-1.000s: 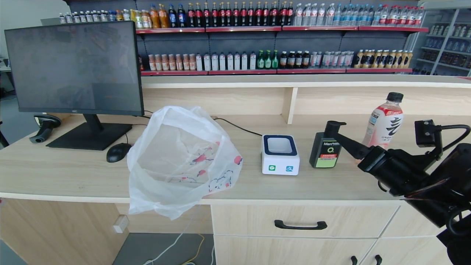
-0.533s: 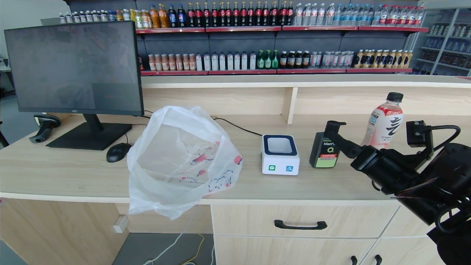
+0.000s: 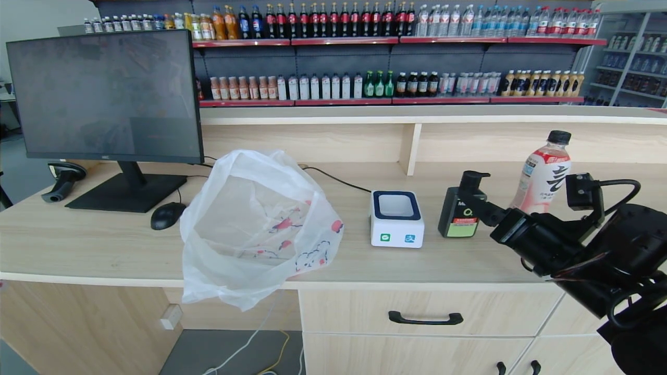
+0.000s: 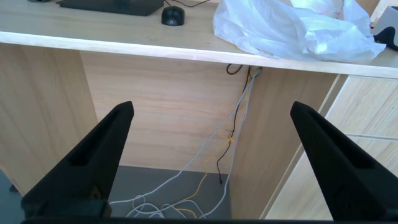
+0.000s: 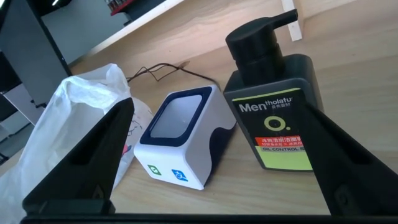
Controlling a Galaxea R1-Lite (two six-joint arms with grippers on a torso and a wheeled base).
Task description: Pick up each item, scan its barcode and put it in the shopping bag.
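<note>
A dark pump bottle (image 3: 459, 214) (image 5: 277, 118) stands on the counter just right of the white barcode scanner box (image 3: 396, 219) (image 5: 183, 140). Behind it to the right is a pink drink bottle (image 3: 543, 174). The white shopping bag (image 3: 255, 229) (image 5: 74, 118) (image 4: 292, 28) sits open at the counter's front edge, left of the scanner. My right gripper (image 3: 478, 205) (image 5: 217, 109) is open, close in front of the pump bottle and holding nothing. My left gripper (image 4: 211, 107) is open and empty, low in front of the counter's wooden front panel.
A monitor (image 3: 104, 94), a mouse (image 3: 167, 215) and a handheld scanner (image 3: 62, 179) occupy the counter's left end. A cable (image 3: 333, 179) runs behind the bag. Drawers with a black handle (image 3: 424, 317) lie below. Loose cables (image 4: 230, 143) hang under the counter.
My right arm has moved left and slightly down, bringing its gripper closer to the pump bottle. The items on the counter have stayed where they were.
</note>
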